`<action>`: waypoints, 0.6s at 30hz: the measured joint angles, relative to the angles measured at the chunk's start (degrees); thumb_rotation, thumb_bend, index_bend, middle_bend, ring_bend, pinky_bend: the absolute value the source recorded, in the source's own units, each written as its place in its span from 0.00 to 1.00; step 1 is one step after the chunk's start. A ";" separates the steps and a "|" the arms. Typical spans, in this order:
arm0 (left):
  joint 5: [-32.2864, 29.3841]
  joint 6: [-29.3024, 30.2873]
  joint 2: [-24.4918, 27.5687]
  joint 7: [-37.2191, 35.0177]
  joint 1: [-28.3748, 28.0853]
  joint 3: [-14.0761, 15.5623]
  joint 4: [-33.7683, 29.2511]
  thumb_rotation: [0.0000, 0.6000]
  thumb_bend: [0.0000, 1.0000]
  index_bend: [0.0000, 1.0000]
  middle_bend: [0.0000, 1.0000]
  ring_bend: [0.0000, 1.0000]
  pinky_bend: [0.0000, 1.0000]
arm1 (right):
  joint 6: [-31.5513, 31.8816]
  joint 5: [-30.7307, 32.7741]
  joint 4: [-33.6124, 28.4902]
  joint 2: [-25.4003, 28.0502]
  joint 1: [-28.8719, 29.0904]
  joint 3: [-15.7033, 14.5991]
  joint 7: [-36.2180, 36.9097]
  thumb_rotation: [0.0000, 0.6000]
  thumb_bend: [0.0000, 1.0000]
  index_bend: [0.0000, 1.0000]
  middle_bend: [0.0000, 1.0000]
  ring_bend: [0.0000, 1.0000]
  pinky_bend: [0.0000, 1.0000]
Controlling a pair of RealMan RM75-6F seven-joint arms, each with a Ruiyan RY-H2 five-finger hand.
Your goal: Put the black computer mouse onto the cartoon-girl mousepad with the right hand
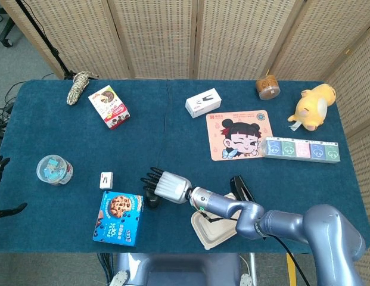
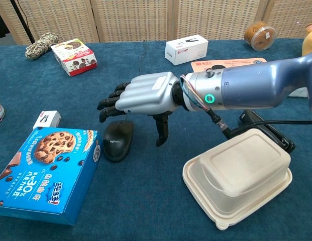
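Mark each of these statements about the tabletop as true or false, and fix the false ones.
1. The right hand hovers above the black mouse without holding it. True.
2. The mouse lies on the cartoon-girl mousepad. False: it sits on the blue cloth beside the cookie box.
3. The white takeout container is closed. True.
4. The yellow plush toy sits beside the rope coil. False: they are at opposite far corners.

Black computer mouse [image 2: 118, 140] flat on blue tablecloth, cartoon-girl mousepad [image 1: 240, 134] well apart
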 measured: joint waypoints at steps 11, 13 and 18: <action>-1.23 -1.74 -0.13 0.79 -1.02 -0.31 -0.19 1.00 0.06 0.00 0.00 0.00 0.00 | -1.59 3.65 -1.18 0.62 1.87 0.34 -4.05 1.00 0.00 0.09 0.00 0.00 0.00; -1.41 -2.01 -0.20 1.12 -1.17 -0.30 -0.20 1.00 0.06 0.00 0.00 0.00 0.00 | -1.73 3.97 -1.22 0.52 2.16 0.34 -4.61 1.00 0.00 0.09 0.00 0.00 0.00; -2.10 -2.35 -0.33 1.65 -1.41 -0.38 -0.29 1.00 0.06 0.00 0.00 0.00 0.00 | -2.52 5.19 -0.91 -0.93 3.46 0.29 -6.14 1.00 0.00 0.09 0.00 0.00 0.00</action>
